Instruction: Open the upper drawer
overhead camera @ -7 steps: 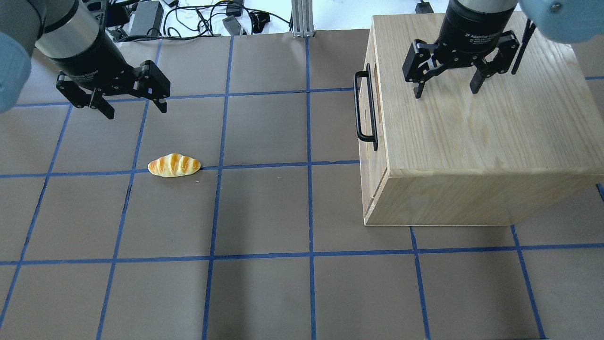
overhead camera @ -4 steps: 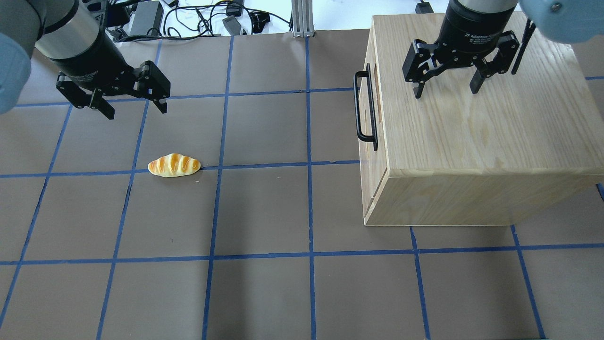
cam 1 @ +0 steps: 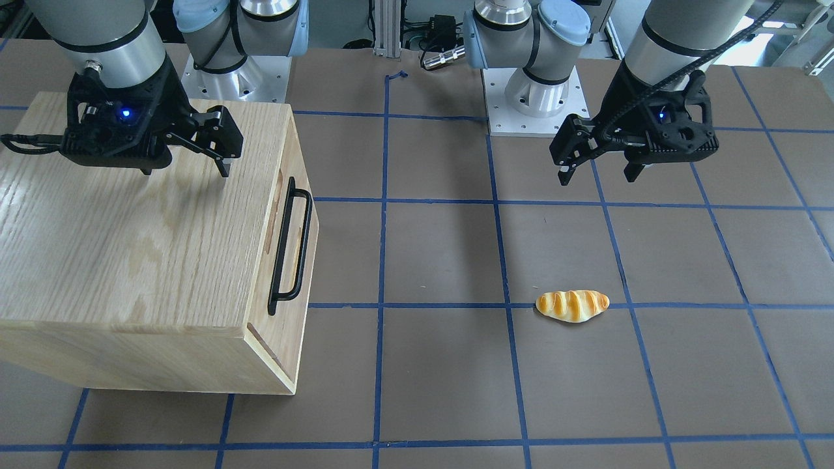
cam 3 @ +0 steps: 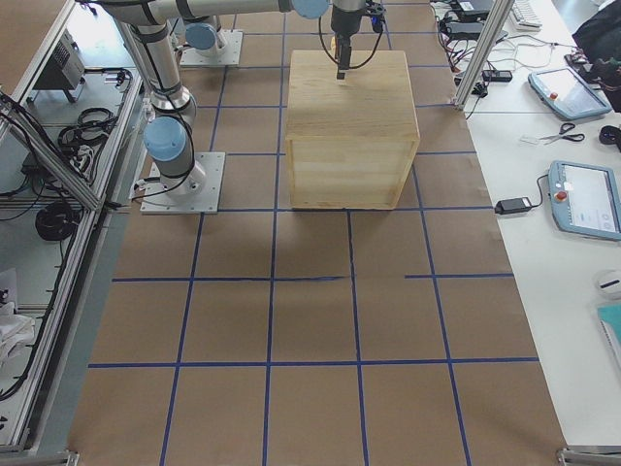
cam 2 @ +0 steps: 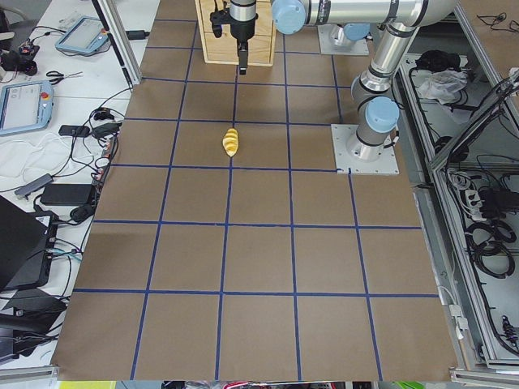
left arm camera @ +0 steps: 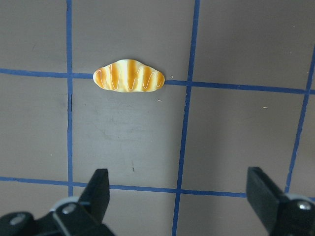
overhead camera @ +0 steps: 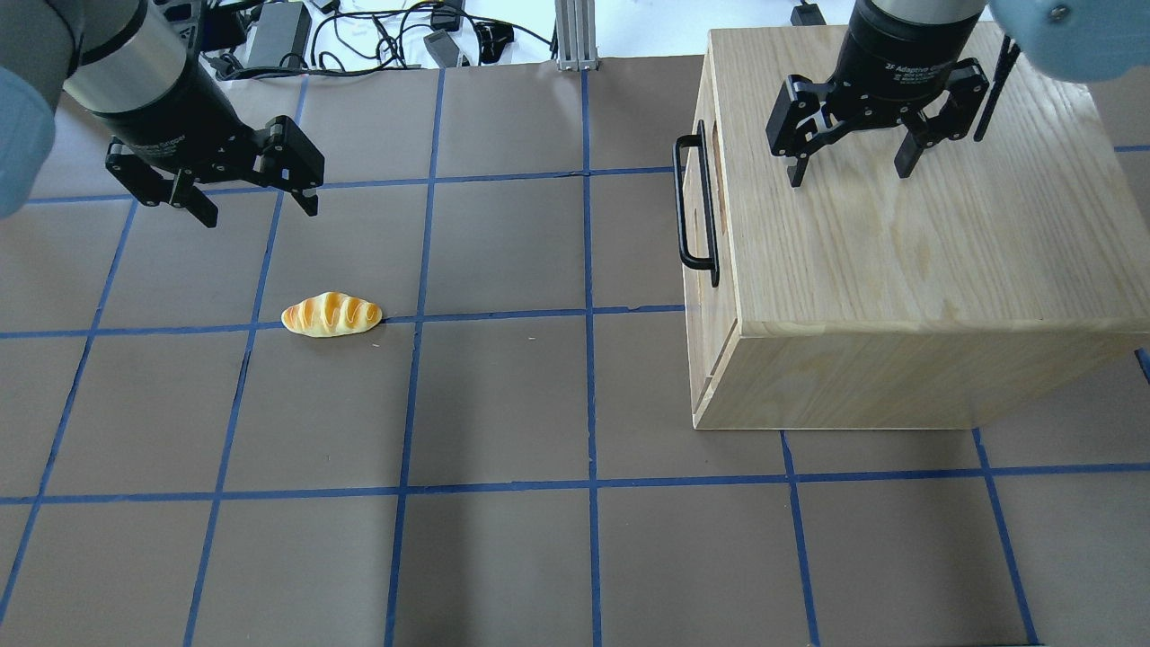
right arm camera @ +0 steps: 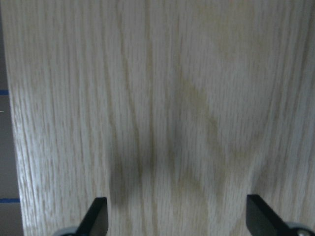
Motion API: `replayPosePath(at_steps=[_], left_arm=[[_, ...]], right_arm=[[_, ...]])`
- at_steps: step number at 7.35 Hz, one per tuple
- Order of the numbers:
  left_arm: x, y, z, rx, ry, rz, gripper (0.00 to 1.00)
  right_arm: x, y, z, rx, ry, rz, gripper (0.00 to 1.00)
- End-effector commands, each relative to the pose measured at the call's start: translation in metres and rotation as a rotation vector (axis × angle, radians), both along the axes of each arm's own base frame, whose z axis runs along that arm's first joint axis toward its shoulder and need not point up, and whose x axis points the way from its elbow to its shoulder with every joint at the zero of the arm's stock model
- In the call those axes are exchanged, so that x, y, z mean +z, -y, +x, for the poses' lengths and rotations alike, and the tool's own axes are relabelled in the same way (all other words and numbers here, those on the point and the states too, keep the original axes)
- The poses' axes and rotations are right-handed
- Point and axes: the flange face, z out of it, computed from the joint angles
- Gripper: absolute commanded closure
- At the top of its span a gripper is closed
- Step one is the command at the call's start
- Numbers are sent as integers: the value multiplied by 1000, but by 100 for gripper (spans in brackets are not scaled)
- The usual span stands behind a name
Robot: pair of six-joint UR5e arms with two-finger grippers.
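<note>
The upper drawer (overhead camera: 699,202) is the top front panel of a light oak cabinet (overhead camera: 898,252) and it is closed. Its black bar handle (overhead camera: 681,202) and an oblong slot (overhead camera: 716,148) face the table's middle. It also shows in the front-facing view (cam 1: 293,241) with its handle (cam 1: 279,260). My right gripper (overhead camera: 849,173) is open and empty above the cabinet top, behind the handle; its wrist view shows mostly oak grain (right arm camera: 157,98). My left gripper (overhead camera: 260,214) is open and empty over the table, far from the cabinet.
A toy bread roll (overhead camera: 331,314) lies on the brown table (overhead camera: 503,404) below my left gripper and shows in the left wrist view (left arm camera: 129,78). Cables and power bricks (overhead camera: 278,31) lie beyond the far edge. A plain panel sits below the drawer.
</note>
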Motion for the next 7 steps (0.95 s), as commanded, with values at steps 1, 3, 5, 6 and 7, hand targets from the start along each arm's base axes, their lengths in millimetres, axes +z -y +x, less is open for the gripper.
replayPosePath(at_steps=[1, 3, 5, 6, 7], left_arm=[[1, -2, 1, 1, 12, 5, 0], [7, -1, 5, 8, 9, -3, 0], [3, 0, 7, 12, 1, 7, 0], [-5, 6, 6, 11, -3, 22, 0], [-6, 7, 6, 11, -7, 24, 0]], right_arm=[[0, 0, 0, 1, 0, 0, 0], [0, 0, 0, 1, 0, 0, 0], [0, 0, 0, 1, 0, 0, 0], [-1, 0, 0, 0, 0, 1, 0], [0, 0, 0, 0, 0, 0, 0]])
